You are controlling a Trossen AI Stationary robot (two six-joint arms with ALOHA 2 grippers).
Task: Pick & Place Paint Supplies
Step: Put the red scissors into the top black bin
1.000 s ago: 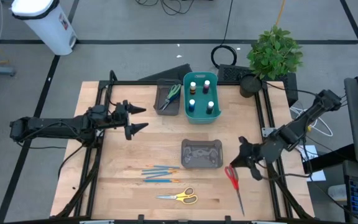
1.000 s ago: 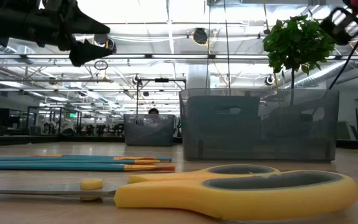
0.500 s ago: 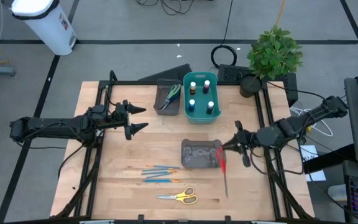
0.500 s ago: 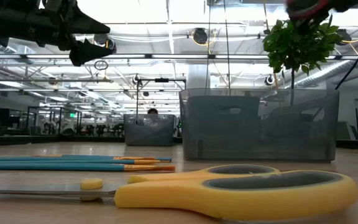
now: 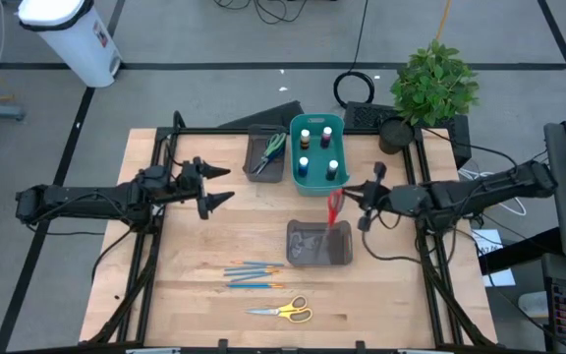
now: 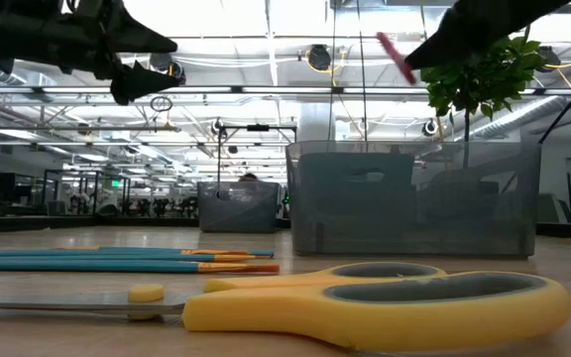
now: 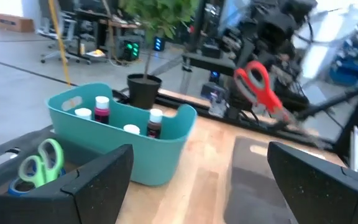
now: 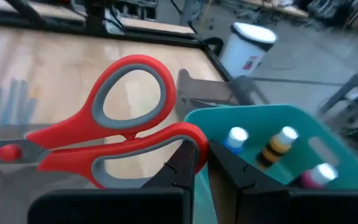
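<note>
Right gripper: clamped on red scissors, just beside the teal bin.
Left gripper: apart, waiting.
Tip: carry level; release low over tray.

the bin stands at the table's far middle with paint bottles in it. a tray touches its left side and holds scissors. a second tray lies nearer, mid-table. left of and before it lie the brushes, and before those another pair of scissors. a plant stands at the far right corner.
</note>
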